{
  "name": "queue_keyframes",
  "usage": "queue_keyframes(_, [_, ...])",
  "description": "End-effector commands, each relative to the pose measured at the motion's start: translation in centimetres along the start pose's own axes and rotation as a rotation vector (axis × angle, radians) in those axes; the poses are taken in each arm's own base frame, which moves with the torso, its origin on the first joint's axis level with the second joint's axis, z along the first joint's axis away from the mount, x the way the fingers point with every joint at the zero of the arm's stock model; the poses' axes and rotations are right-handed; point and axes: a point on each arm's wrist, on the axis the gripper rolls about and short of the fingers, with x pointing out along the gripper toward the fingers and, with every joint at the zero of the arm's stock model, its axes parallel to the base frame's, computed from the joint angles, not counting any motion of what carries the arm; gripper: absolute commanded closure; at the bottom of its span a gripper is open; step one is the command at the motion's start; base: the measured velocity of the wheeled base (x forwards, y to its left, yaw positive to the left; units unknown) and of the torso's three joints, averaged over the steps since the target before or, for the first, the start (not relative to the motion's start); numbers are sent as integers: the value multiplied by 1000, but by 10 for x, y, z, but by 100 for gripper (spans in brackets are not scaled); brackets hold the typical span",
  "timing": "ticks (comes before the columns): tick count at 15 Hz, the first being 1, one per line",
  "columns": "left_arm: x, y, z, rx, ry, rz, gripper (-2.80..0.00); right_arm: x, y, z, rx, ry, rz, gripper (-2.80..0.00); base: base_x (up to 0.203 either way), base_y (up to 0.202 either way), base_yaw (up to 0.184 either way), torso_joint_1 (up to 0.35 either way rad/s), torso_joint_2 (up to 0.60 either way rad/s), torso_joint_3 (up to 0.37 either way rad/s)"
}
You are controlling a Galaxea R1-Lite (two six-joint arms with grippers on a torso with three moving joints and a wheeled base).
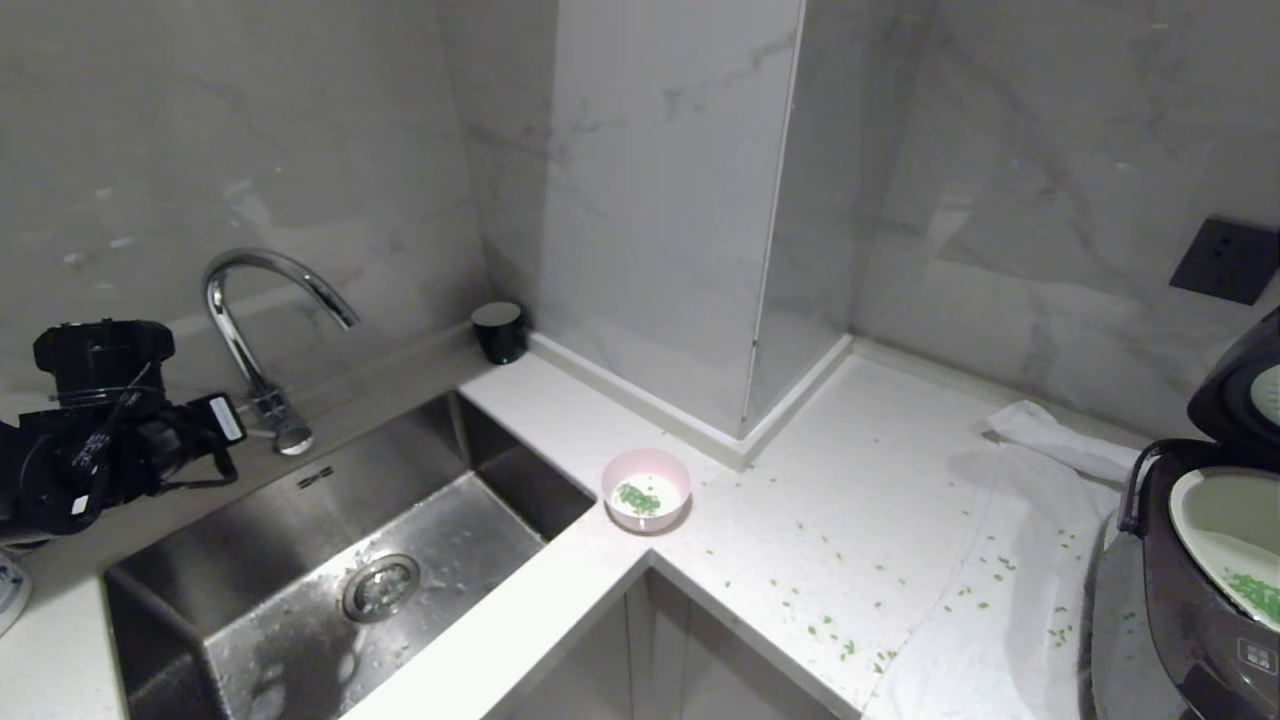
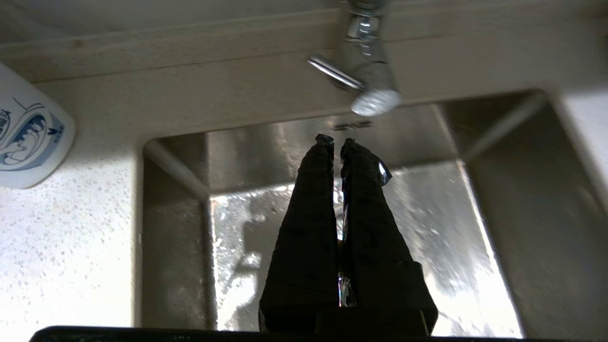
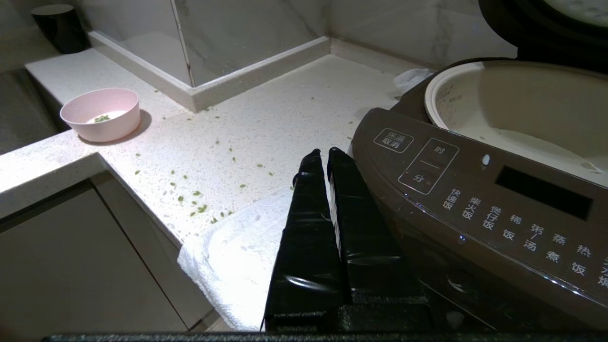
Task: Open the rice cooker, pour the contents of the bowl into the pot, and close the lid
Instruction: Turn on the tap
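Note:
The rice cooker (image 1: 1190, 600) stands at the counter's right edge with its lid (image 1: 1235, 390) raised. Its whitish pot (image 1: 1215, 520) holds some green bits (image 1: 1258, 595). The pink bowl (image 1: 646, 489) sits upright by the sink corner with a few green bits (image 1: 638, 498) inside. My left arm (image 1: 90, 430) hangs over the sink's left side. The left gripper (image 2: 336, 141) is shut and empty above the basin. My right gripper (image 3: 323, 154) is shut and empty, low beside the cooker's front panel (image 3: 475, 204), with the bowl (image 3: 101, 114) far off.
A steel sink (image 1: 250, 590) and a curved faucet (image 1: 255, 330) lie on the left. A black cup (image 1: 499, 331) stands at the back. A white towel (image 1: 1010, 560) lies under the cooker. Green bits (image 1: 830, 600) are scattered over the counter. A white bottle (image 2: 28, 137) lies beside the sink.

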Motion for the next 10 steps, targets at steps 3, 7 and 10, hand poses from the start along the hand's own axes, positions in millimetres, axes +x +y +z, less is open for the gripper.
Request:
queue_keyframes(3, [42,1,-14,4,48,45,-280,0,0,0,0,2,1,0,0,0,0,0,0,0])
queue_keyframes(7, [67,-9,-8,-84,23,41,-280,0,0,0,0,3,1,0,0,0,0,0,0,0])
queue_keyframes(10, [79,-13,-20,-159,101,62,-280,0,0,0,0,2,1,0,0,0,0,0,0,0])
